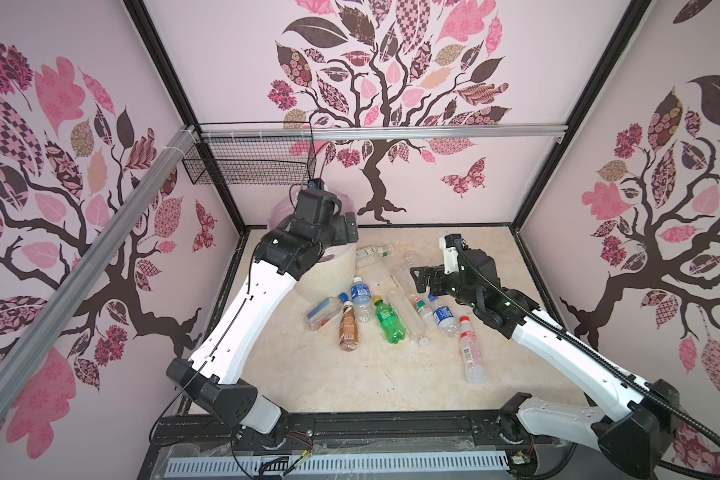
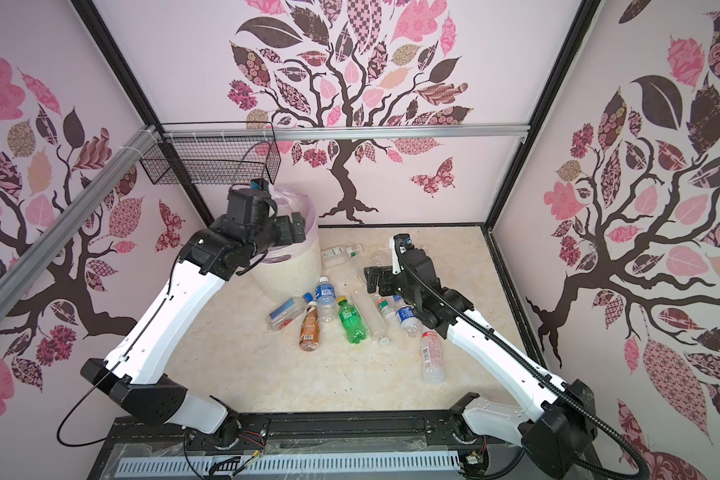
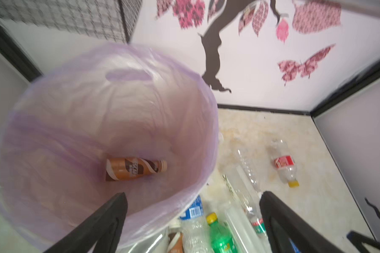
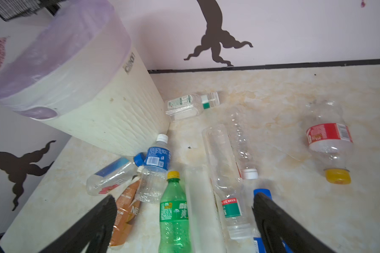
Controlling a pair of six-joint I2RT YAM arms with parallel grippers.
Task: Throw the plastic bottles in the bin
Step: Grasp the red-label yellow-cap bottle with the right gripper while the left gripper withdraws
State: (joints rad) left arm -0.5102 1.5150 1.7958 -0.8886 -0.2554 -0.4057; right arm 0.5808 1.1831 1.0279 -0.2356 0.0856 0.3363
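With the left gripper (image 3: 193, 194) spread over the bin (image 3: 206, 131), brown bottle (image 3: 136, 168) inside, lift straight up clear of its rim

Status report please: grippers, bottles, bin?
Left gripper over bin rim, jaws open, empty. Right gripper over bottle pile, open, empty. One brown bottle in bin; rest on table. Nothing blocking.

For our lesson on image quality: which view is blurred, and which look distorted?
Left wrist view: smeared, wire basket and the bin rim soft. Both top views: wide-angle, black post leaning outward. Right wrist view: sharpest, green bottle label readable.
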